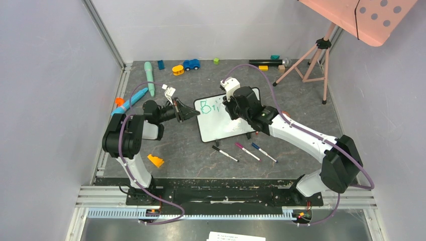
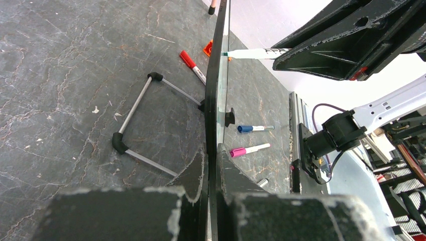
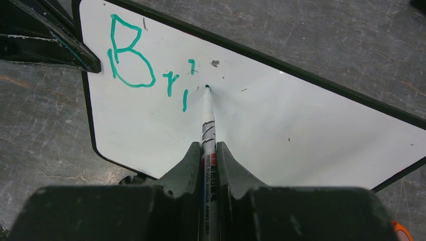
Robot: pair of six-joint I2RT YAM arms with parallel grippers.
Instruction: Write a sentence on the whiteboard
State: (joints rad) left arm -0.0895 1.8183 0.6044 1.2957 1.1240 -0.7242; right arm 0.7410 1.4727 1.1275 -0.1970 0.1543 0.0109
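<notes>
Right end effector (image 3: pixel 207 146) clamps a green marker (image 3: pixel 207 118), its tip touching the whiteboard (image 3: pixel 301 125) at mid-frame.
The sentence (image 3: pixel 131 63) reads "Bri" at upper left; the left end effector (image 2: pixel 211 158) pinches the board's left edge.

We see pale lilac-grey walls (image 1: pixel 45 100) closing in on three sides around a dark grey, marble-veined tabletop (image 1: pixel 191 160), evenly lit, with an aluminium post (image 1: pixel 104 32) in the far left corner and a pink tripod (image 1: pixel 321 43) bearing a dotted pink panel (image 1: pixel 371 22) at far right.
</notes>
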